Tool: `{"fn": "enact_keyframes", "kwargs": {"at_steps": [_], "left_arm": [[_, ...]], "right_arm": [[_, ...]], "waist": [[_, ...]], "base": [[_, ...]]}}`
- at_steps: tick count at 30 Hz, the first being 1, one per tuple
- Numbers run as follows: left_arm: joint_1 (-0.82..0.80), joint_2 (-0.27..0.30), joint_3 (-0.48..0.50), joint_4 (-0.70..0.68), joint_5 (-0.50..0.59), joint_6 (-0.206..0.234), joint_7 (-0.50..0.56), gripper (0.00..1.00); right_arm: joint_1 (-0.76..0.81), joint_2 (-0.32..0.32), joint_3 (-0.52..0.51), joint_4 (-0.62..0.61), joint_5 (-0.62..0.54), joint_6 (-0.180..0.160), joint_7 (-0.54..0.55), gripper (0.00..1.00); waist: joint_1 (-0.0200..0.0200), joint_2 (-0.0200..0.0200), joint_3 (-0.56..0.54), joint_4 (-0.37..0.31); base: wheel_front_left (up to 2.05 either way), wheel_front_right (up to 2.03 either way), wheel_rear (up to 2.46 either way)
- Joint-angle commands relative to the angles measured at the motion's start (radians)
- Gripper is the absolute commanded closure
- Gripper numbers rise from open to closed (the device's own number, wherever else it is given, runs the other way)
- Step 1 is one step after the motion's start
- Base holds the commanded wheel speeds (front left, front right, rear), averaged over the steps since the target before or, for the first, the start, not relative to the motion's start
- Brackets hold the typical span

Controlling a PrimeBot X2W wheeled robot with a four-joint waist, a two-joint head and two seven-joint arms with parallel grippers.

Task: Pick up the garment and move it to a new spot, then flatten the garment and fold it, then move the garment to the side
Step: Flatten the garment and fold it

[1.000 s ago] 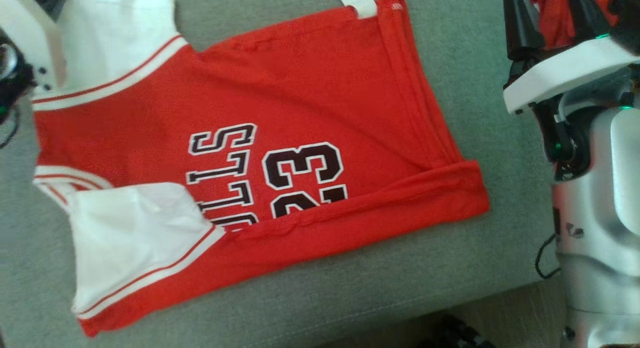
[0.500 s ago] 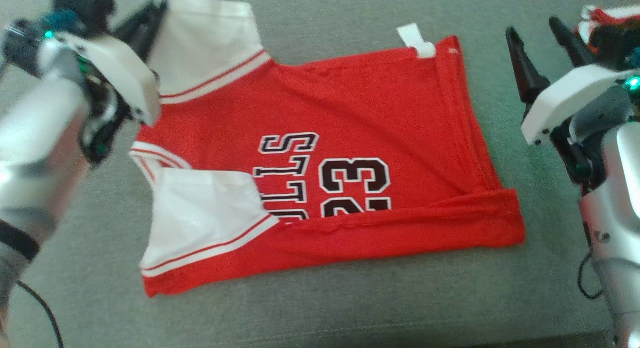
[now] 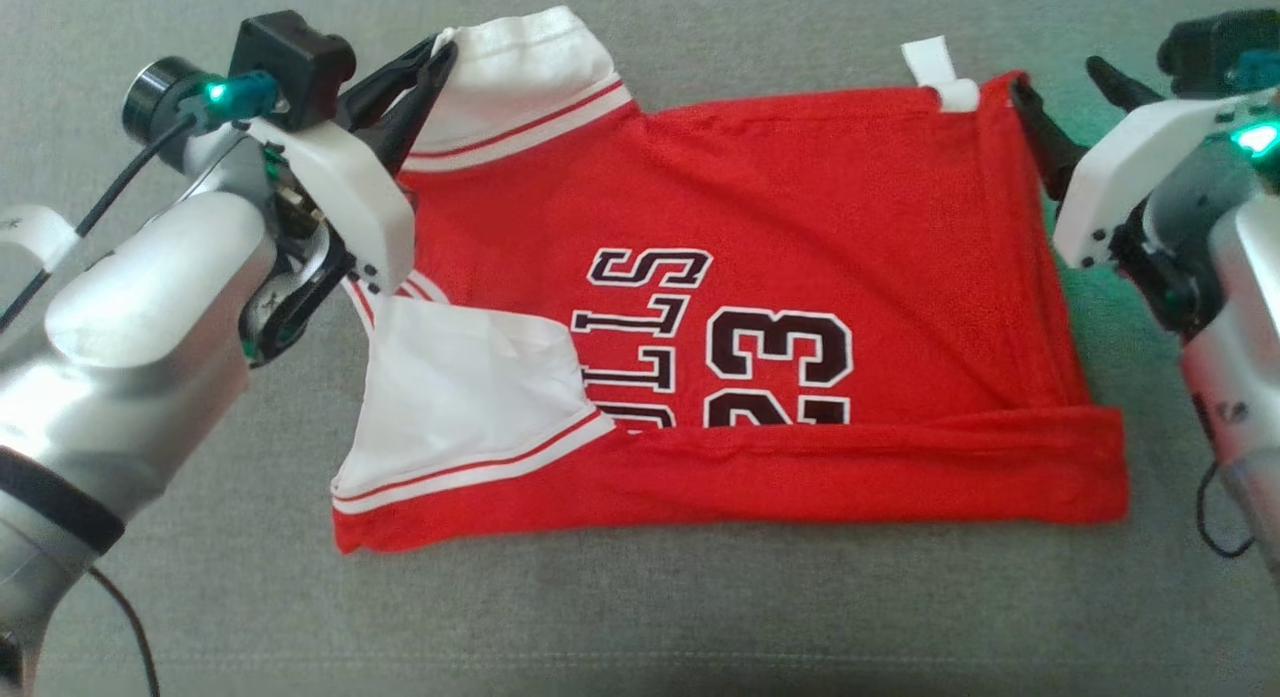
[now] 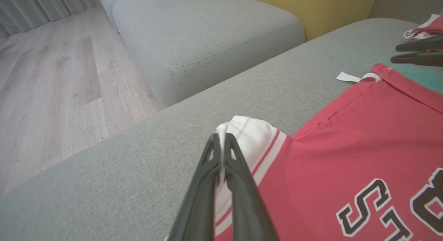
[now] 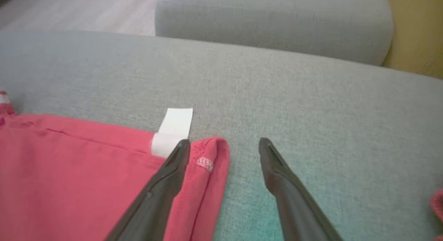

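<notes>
**Desk:** Where does your garment lie?

**Field:** The red basketball jersey (image 3: pixel 800 227) sprawls mid-frame in the head view across the grey sofa cushion (image 3: pixel 700 617), with its lower edge already turned up. At upper left, your left gripper (image 3: pixel 438 55) is pinched tight on the white sleeve (image 3: pixel 520 62). At upper right, your right gripper (image 3: pixel 1055 82) stands spread wide and holds nothing. One of its fingers is at the red hem corner (image 5: pixel 211 154), beside the white tag (image 5: pixel 178 121).

**Desk:** How do you fold it cleanly?

**Field:** By my reading, seat that right pair around the corner before you close, and catch both layers. Then lift both ends level with the cloth taut between them, and lay the top edge squarely onto the bottom edge.
</notes>
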Motion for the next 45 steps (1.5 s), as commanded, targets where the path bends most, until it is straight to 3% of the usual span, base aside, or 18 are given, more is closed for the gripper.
{"fn": "enact_keyframes", "kwargs": {"at_steps": [1,15,16,17,24,33,45], "left_arm": [[-0.045,0.032,0.036,-0.020,0.006,0.008,0.001,1.00],[-0.092,0.004,0.039,0.014,0.007,0.000,-0.001,1.00],[-0.094,0.002,0.039,0.020,0.006,-0.001,-0.002,1.00],[-0.096,0.000,0.040,0.027,0.006,-0.002,-0.004,1.00],[-0.108,0.005,0.044,0.076,0.007,-0.008,-0.016,1.00],[-0.180,0.013,0.080,0.178,0.051,0.014,-0.056,1.00],[-0.234,-0.001,0.206,0.186,0.159,0.036,-0.067,1.00]], "right_arm": [[-0.034,-0.018,0.030,0.009,0.016,0.004,0.015,0.00],[-0.142,-0.053,0.204,0.189,0.187,0.004,0.154,0.00],[-0.145,-0.058,0.218,0.193,0.198,0.004,0.165,0.43],[-0.148,-0.063,0.229,0.194,0.210,0.004,0.168,1.00],[-0.175,-0.090,0.260,0.197,0.261,0.004,0.115,1.00],[-0.257,-0.099,0.302,0.170,0.272,0.004,-0.113,1.00],[-0.323,-0.080,0.352,0.206,0.320,0.004,-0.292,1.00]], "waist": [[-0.0001,0.0000,0.020,0.019],[-0.0001,0.0000,0.061,0.061],[-0.0001,0.0000,0.060,0.062],[-0.0001,0.0000,0.059,0.063],[-0.0001,0.0000,0.052,0.054],[-0.0001,0.0000,0.065,0.025],[-0.0001,0.0000,0.072,0.007]], "base": [[0.00,0.00,0.00],[0.00,0.00,0.00],[0.00,0.00,0.00],[0.00,0.00,0.00],[0.00,0.00,0.00],[0.00,0.00,0.00],[0.00,0.00,0.00]]}}
